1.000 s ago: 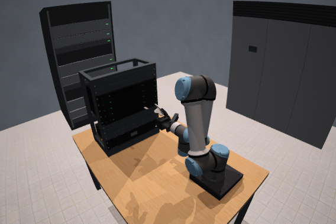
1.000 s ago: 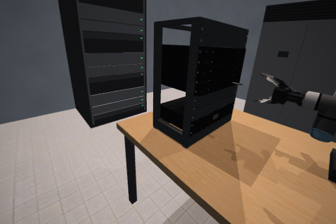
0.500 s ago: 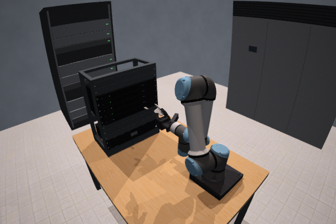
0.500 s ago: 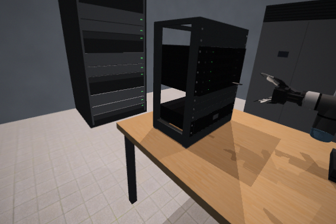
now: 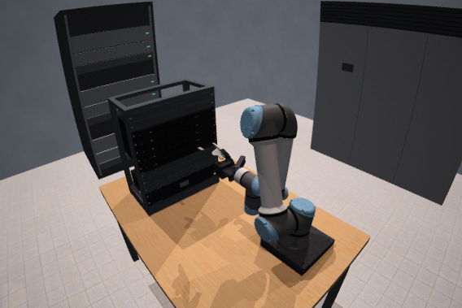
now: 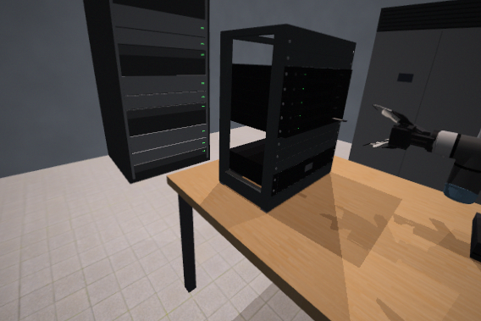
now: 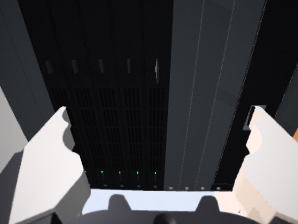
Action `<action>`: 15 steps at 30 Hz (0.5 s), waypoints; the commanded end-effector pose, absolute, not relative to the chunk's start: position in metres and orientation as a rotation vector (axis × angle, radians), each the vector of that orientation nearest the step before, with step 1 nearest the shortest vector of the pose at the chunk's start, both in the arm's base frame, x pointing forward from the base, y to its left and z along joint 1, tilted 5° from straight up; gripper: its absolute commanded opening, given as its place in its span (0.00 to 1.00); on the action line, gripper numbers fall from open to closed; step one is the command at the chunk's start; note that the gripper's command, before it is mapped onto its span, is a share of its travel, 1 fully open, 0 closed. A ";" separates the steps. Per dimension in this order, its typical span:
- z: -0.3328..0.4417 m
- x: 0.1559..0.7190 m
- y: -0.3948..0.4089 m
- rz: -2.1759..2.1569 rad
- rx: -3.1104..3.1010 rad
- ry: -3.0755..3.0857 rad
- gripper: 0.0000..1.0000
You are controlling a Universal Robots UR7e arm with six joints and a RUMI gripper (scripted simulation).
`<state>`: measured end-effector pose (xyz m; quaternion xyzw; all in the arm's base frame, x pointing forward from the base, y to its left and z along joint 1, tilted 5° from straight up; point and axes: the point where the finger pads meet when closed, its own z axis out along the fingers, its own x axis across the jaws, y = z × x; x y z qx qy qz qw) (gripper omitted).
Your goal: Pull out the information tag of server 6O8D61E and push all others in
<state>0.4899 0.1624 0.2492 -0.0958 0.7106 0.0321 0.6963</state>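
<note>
My jaws [image 5: 228,156] [image 6: 374,125] stand wide, gripping nothing, near the rack [image 5: 163,101] [image 6: 268,130] [image 7: 197,100]. One tag [image 5: 201,149] [image 6: 340,120] [image 7: 157,71] sticks out from the lowest of five grouped servers; I can't read it. I judge I'm checking tags; next calls for a straight, gentle approach.

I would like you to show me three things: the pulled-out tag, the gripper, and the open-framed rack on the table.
Pulled-out tag [image 5: 201,149] [image 6: 340,120] [image 7: 157,71]: top, exterior, wrist; its protruding part.
Gripper [image 5: 229,156] [image 6: 372,125] [image 7: 158,108]: top, exterior, wrist; midway between fingertips.
Rack [image 5: 120,103] [image 6: 279,87]: top, exterior; frame.
</note>
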 end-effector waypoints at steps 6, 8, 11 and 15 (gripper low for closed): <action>0.250 0.490 0.162 0.070 -0.215 1.584 1.00; 0.250 0.490 0.162 0.069 -0.216 1.584 1.00; 0.250 0.490 0.162 0.069 -0.216 1.584 1.00; 0.250 0.490 0.162 0.067 -0.217 1.584 1.00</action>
